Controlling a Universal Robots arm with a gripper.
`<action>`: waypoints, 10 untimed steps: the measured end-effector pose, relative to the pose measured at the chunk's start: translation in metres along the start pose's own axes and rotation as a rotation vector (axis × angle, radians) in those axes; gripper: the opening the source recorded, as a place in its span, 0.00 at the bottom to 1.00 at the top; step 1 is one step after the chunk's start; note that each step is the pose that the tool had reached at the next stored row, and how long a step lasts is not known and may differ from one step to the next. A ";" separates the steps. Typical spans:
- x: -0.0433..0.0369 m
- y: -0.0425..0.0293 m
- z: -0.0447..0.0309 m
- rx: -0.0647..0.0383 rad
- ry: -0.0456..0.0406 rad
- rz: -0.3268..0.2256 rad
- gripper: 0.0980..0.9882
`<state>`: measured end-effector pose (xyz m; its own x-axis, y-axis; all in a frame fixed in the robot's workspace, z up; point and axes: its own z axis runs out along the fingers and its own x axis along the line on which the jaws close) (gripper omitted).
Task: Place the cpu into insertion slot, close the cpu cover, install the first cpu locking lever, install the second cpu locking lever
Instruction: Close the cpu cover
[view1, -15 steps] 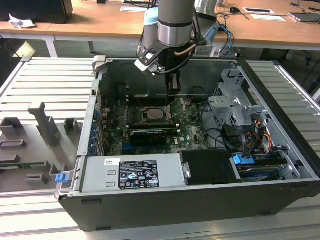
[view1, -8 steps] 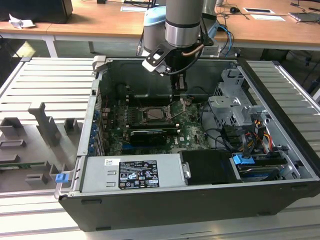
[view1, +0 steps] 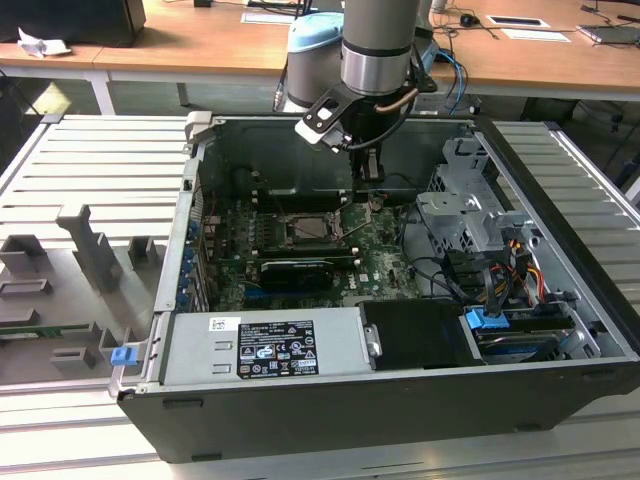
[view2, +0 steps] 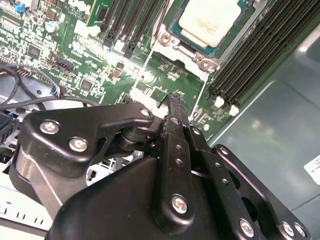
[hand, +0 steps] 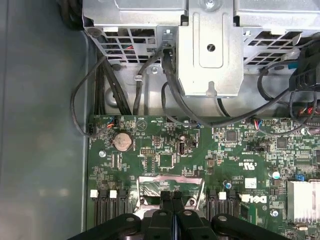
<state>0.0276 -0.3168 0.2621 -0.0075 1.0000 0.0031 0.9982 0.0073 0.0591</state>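
In the second wrist view the cpu (view2: 210, 20) lies pale face up in the insertion slot (view2: 181, 50). The gripper (view2: 173, 100) hangs just beside it, jaws pressed together. The first wrist view shows instead black cables (hand: 170, 90) and a metal cage (hand: 210, 50) beyond the motherboard (hand: 160, 145). The exterior view places the gripper inside the open computer case (view1: 350, 415).

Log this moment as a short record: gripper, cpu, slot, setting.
gripper: shut, holding nothing, over the motherboard close to the socket
cpu: lying in the insertion slot, pale face up
memory slots: flank the socket on both sides
setting: open computer case on a slatted metal table
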 end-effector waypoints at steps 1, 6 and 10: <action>0.0000 0.0018 0.0004 0.000 0.0001 0.000 0.01; 0.0000 0.0107 0.0026 0.000 -0.0024 0.000 0.01; 0.0002 0.0206 0.0056 0.000 -0.0061 0.000 0.01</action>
<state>0.0485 -0.3164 0.2577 -0.0076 1.0000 -0.0030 0.9982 0.0077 0.0586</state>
